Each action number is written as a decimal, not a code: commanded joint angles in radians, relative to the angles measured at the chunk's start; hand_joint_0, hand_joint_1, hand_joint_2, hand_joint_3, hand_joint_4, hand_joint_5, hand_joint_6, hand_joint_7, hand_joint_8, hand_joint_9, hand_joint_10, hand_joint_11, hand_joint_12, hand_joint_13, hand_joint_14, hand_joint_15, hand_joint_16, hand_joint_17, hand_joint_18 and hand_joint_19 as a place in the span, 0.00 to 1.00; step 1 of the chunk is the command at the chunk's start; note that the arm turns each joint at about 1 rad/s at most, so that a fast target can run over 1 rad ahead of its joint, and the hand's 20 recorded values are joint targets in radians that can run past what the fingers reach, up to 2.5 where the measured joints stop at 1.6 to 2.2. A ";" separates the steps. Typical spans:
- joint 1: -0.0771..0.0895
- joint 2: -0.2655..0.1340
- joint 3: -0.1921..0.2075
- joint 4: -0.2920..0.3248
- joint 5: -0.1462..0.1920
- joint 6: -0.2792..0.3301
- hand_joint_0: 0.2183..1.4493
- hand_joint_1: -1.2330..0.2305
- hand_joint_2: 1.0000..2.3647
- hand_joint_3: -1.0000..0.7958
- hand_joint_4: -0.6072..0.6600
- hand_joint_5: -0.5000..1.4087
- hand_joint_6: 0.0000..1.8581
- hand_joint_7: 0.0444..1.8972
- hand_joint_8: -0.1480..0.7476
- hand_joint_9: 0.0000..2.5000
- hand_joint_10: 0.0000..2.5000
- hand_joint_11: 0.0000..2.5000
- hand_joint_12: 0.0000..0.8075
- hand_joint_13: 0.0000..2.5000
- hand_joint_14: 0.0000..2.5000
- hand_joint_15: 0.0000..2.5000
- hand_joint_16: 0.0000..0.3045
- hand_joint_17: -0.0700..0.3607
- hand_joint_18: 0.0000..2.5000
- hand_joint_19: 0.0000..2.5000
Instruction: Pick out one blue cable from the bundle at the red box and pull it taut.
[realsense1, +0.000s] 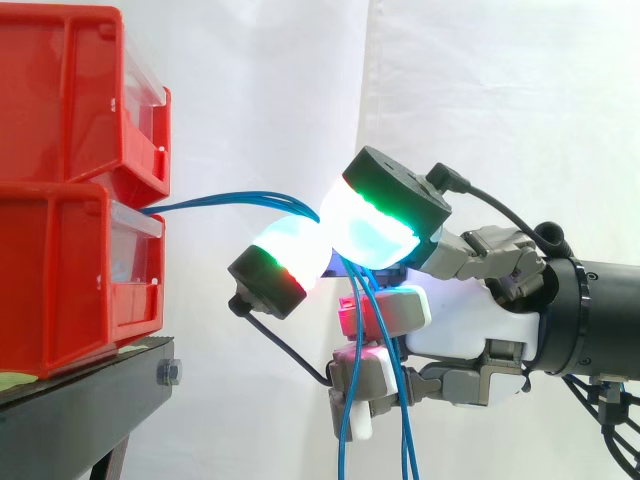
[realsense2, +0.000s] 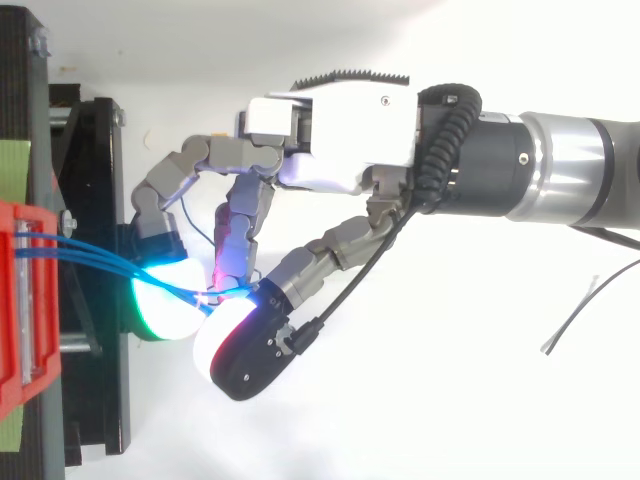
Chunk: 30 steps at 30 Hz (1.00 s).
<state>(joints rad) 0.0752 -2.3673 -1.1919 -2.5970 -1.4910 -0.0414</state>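
Three thin blue cables (realsense1: 230, 200) leave the front of the lower red box (realsense1: 60, 290) and arc right to my hand (realsense1: 470, 330). Two glowing fingertips (realsense1: 290, 250) are curled toward each other, and the cables run in between them. Past the pads, the blue strands hang down in front of the palm and run out of the bottom of the side view. From above, the cables (realsense2: 100, 258) converge from the red box (realsense2: 25, 300) to the spot where the pads (realsense2: 160, 300) meet, with slight slack. The hand (realsense2: 340, 140) reaches in from the right.
A second red box (realsense1: 60, 100) is stacked on the lower one, both on the black stand (realsense1: 90, 400). The stand's edge (realsense2: 95, 200) lies just left of the fingertips. A thin dark wire (realsense2: 580, 310) lies on the white surface at the right.
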 joint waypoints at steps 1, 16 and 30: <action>0.000 0.000 0.000 0.000 0.000 0.000 0.34 0.21 0.00 0.28 0.46 0.20 0.50 0.50 0.48 0.57 0.01 0.40 0.44 0.49 0.01 0.29 0.15 0.41 0.37 0.29; 0.000 0.000 0.000 0.000 -0.003 0.000 0.31 0.42 0.01 0.36 0.50 0.21 0.47 0.50 0.50 0.57 0.01 0.38 0.46 0.50 0.01 0.29 0.16 0.42 0.38 0.32; 0.000 0.000 0.000 0.000 -0.003 0.000 0.31 0.42 0.01 0.43 0.52 0.20 0.46 0.47 0.51 0.52 0.01 0.35 0.47 0.49 0.01 0.30 0.16 0.42 0.38 0.33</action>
<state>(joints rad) 0.0752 -2.3674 -1.1920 -2.5970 -1.4941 -0.0414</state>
